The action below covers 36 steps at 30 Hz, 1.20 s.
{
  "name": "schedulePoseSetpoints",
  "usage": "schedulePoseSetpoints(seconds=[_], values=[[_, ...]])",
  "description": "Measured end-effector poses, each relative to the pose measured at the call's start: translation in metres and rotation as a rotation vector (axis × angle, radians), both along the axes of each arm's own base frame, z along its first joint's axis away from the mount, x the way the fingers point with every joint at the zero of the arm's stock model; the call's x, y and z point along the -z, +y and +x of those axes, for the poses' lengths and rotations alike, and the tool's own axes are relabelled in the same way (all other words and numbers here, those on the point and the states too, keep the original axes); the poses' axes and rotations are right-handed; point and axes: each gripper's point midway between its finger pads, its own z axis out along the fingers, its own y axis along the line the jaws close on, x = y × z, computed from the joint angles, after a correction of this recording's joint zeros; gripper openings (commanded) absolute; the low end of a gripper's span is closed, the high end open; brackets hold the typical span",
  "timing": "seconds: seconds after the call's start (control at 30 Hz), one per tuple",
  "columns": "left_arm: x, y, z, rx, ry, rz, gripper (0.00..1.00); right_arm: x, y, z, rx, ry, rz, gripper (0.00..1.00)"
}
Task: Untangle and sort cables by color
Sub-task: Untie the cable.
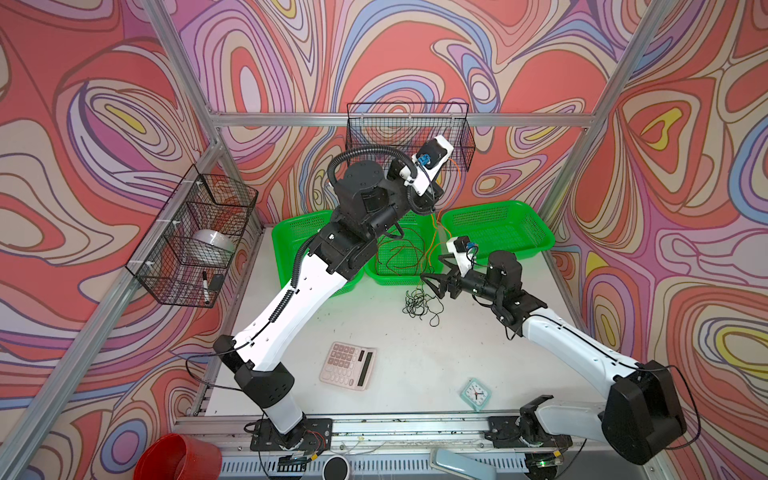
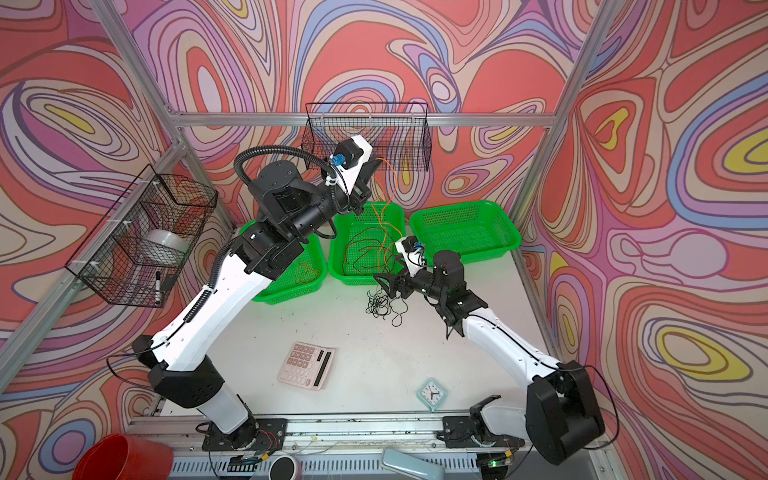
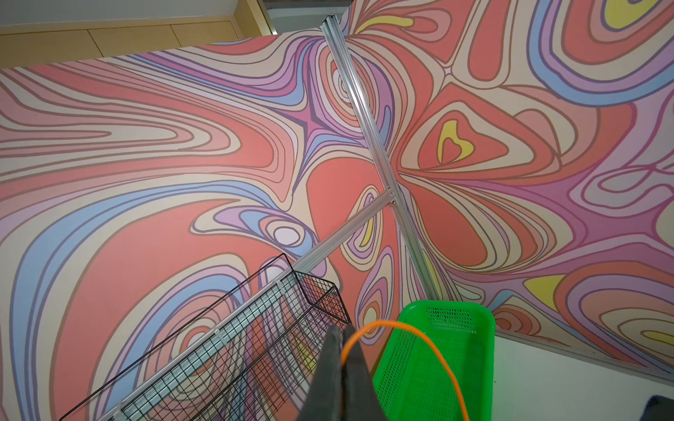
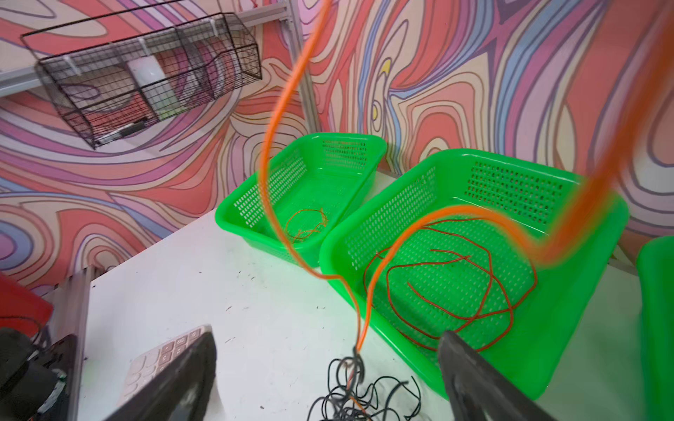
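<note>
- Swirling pink, red, lilac and blue wallpaper wraps the aluminium-framed cell; the white surface (image 1: 374,324) is scuffed with dark specks
- Three perforated green plastic baskets line its far edge; the left arm hides much of the nearest basket (image 2: 282,293) in both top views
- The left pincer (image 3: 341,330), raised before the black wire basket (image 1: 409,133) on the back wall, is clenched on an orange cable (image 4: 268,145)
- That cable hangs past the middle basket (image 4: 591,284) into a black cable tangle (image 1: 419,301) lying on the surface just in front of it
- Loopy red cables (image 4: 485,284) lie in the middle basket, and a small orange coil (image 4: 306,226) lies in the neighbouring one
- The right pincer (image 4: 328,331) is released, jaws spread wide, with the tangle between them in the wrist view
- Nearer the arm bases lie a pink calculator (image 1: 348,365) and a square teal clock (image 1: 476,392); their markings are too small to read
</note>
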Motion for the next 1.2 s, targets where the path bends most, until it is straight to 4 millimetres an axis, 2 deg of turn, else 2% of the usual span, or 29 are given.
schedulePoseSetpoints(seconds=[0.07, 0.13, 0.17, 0.33, 0.4, 0.53, 0.6, 0.83, 1.0, 1.1, 1.2], values=[[-0.001, -0.002, -0.002, 0.009, 0.000, -0.003, 0.00, 0.003, -0.005, 0.015, 0.071, 0.015, 0.002, 0.86], [-0.001, -0.003, -0.003, 0.012, 0.002, -0.006, 0.00, 0.010, -0.008, 0.026, 0.118, 0.031, 0.009, 0.55], [0.000, -0.003, -0.003, 0.014, 0.004, -0.007, 0.00, 0.014, -0.008, 0.029, 0.126, 0.044, 0.012, 0.47], [-0.001, -0.010, 0.002, 0.016, 0.001, -0.012, 0.00, 0.042, 0.003, 0.038, 0.098, 0.127, 0.028, 0.46], [-0.005, -0.014, 0.006, 0.017, -0.005, -0.019, 0.00, 0.054, 0.006, 0.037, 0.088, 0.151, 0.037, 0.41], [-0.013, -0.017, 0.009, 0.018, -0.018, -0.036, 0.00, 0.084, 0.006, 0.035, 0.088, 0.213, 0.033, 0.11], [-0.021, -0.016, 0.008, 0.015, -0.031, -0.049, 0.00, 0.101, 0.007, 0.036, 0.093, 0.249, 0.031, 0.04], [-0.053, -0.002, -0.002, -0.007, -0.099, -0.093, 0.00, 0.167, 0.004, 0.027, 0.108, 0.386, 0.019, 0.10], [-0.072, 0.010, -0.009, -0.039, -0.162, -0.107, 0.00, 0.206, 0.002, 0.023, 0.126, 0.479, -0.004, 0.10], [-0.078, 0.015, -0.008, -0.078, -0.202, -0.097, 0.00, 0.226, -0.003, 0.020, 0.161, 0.529, -0.030, 0.21], [-0.078, 0.020, -0.003, -0.133, -0.227, -0.070, 0.00, 0.223, -0.007, 0.019, 0.183, 0.524, -0.034, 0.39]])
